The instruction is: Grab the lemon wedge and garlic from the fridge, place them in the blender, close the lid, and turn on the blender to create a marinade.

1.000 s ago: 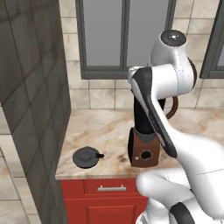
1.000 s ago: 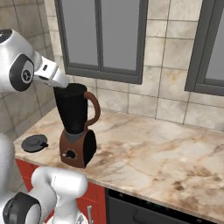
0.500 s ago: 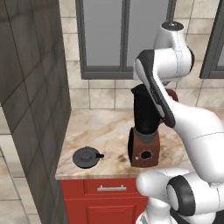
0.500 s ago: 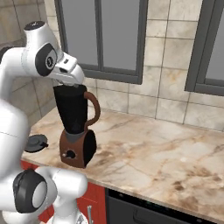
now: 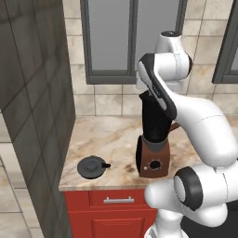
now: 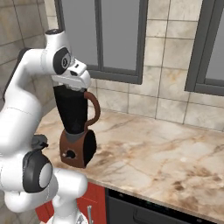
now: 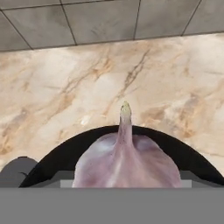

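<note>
The garlic point(image 7: 126, 159), a pinkish-white bulb with a pointed tip, sits close in the hand view with my gripper shut on it. Right under it lies the black round mouth of the blender point(image 7: 183, 157) jar. The blender point(image 5: 153, 139) stands on the marble counter, a dark jar on a reddish-brown base with a front dial point(image 6: 68, 154). My gripper point(image 6: 70, 86) hangs at the top of the jar, its fingertips hidden. The lid point(image 5: 91, 166), a dark grey disc with a knob, lies on the counter left of the blender. The lemon wedge and the fridge are out of view.
A tall dark grey tiled wall point(image 5: 32, 116) rises left of the counter. Grey windows point(image 5: 111, 42) and beige tiles back the marble counter point(image 6: 166, 153), which runs wide to the right of the blender. Red drawers point(image 5: 116, 201) sit below the counter's front edge.
The arm's upper links have swung up and over, and the hand has settled above the blender jar's mouth with the garlic still in it. Blender and lid have not moved.
</note>
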